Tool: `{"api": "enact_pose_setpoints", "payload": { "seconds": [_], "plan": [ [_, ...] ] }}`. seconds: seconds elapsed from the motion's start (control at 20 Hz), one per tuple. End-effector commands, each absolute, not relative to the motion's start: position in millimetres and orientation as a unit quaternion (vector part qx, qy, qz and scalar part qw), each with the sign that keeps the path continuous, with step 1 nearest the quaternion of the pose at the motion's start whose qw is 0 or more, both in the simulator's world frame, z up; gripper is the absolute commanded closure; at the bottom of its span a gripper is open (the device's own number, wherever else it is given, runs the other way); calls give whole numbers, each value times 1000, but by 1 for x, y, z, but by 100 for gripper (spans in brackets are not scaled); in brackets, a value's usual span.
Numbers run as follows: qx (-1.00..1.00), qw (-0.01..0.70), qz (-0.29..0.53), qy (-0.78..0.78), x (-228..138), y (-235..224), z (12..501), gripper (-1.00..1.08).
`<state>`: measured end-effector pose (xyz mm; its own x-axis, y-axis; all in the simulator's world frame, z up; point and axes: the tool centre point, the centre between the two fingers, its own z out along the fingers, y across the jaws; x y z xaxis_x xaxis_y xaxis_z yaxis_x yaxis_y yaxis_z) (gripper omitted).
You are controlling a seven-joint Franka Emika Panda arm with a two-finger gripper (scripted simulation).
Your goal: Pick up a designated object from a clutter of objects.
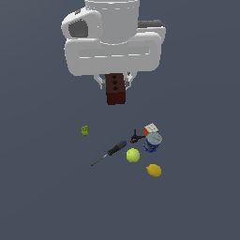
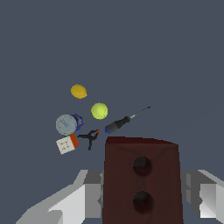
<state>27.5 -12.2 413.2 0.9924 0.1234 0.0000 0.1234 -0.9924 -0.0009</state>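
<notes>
Claw clamped on the dark red block — lifted high above the clutter on the bench; pick looks essentially done.

Flat, even, dimmish simulator light fills both views; no cast shadows show on the grey ground. Edges are sharp, without glare or blur.

1 brick, 1 screwdriver, 1 tennis ball, 1 lemon, 1 can, 1 cube, 1 clamp, 1 green piece.
</notes>
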Motion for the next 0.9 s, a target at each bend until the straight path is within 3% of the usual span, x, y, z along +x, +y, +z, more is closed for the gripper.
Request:
{"api": "enact_pose_setpoints", "payload": {
  "seconds": [0.0, 0.85],
  "plan": [
    [-998, 0, 0, -62, 27, -16, 419, 108],
    [-998, 0, 1, -62, 35, -13, 430, 108]
  ]
}}
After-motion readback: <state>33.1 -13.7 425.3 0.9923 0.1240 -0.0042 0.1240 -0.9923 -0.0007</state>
